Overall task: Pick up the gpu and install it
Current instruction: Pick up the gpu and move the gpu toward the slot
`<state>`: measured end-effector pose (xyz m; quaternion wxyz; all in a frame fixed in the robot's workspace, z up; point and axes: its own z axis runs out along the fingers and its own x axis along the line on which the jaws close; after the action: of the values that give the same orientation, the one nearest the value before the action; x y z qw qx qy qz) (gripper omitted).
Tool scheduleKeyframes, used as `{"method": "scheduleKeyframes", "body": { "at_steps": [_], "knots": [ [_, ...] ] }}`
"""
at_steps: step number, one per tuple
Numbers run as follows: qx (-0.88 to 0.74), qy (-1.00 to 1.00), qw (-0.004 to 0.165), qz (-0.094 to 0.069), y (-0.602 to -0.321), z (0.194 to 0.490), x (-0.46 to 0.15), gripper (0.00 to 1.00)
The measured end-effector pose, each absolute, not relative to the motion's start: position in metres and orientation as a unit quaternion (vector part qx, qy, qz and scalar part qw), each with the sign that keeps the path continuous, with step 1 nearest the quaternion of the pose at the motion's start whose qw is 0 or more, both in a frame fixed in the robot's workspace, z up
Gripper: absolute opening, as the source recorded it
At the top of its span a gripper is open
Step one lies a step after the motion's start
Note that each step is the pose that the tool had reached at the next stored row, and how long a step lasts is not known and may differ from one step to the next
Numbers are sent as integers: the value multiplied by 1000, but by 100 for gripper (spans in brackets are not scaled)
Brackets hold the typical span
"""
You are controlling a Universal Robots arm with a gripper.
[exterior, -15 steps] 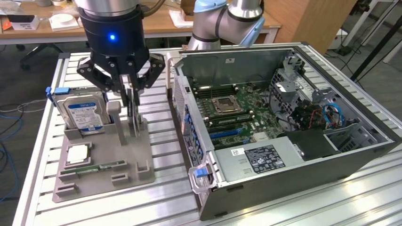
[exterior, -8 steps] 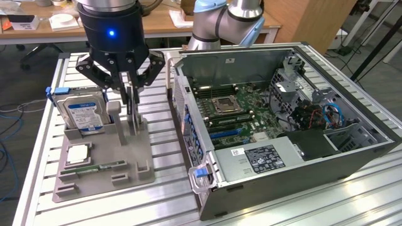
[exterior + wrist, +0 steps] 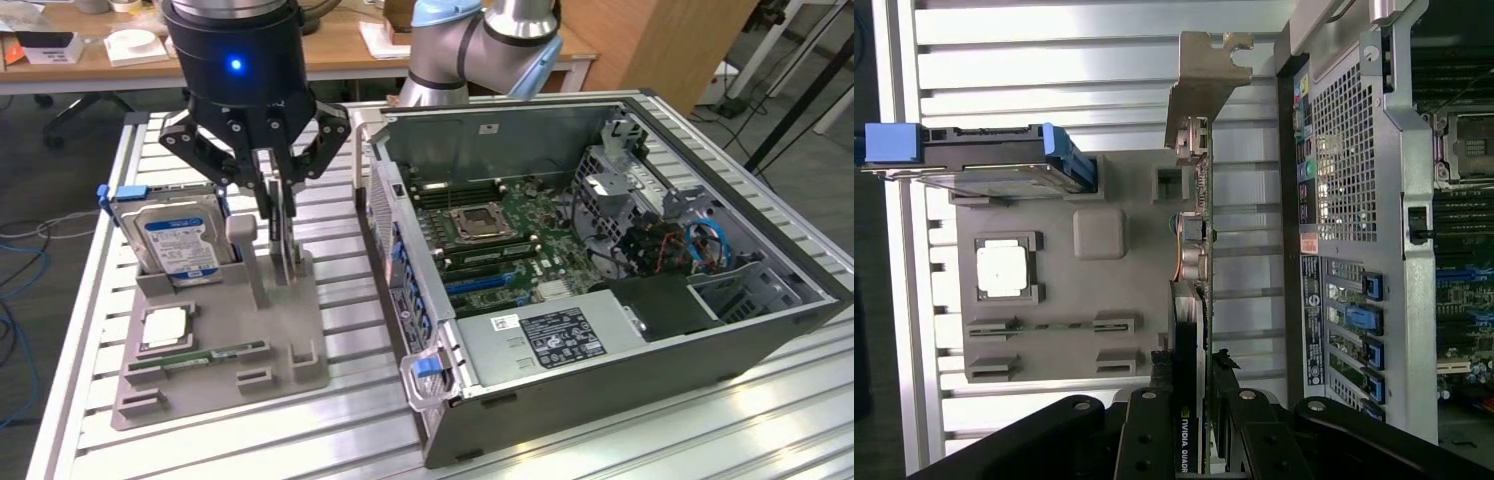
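— So what is the big thing on the right of the exterior view?
— An open computer case, with its green board showing. Just left of it sits a gray holder tray.
— And the gripper?
— It hangs over the tray, upper left. Its fingers are pinching the gpu, which stands on its thin edge in the tray.
— Is it hard to carry?
— I think it is light and stiff, but easy to break. Holding the long top edge, away from the shiny bracket, looks safest.
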<state>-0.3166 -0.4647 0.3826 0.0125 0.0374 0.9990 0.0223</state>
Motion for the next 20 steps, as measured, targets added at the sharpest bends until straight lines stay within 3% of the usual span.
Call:
{"method": "scheduleKeyframes", "body": {
  "at_steps": [20],
  "knots": [
    [37,999,12,22,-465,394,-317,26]
  ]
}}
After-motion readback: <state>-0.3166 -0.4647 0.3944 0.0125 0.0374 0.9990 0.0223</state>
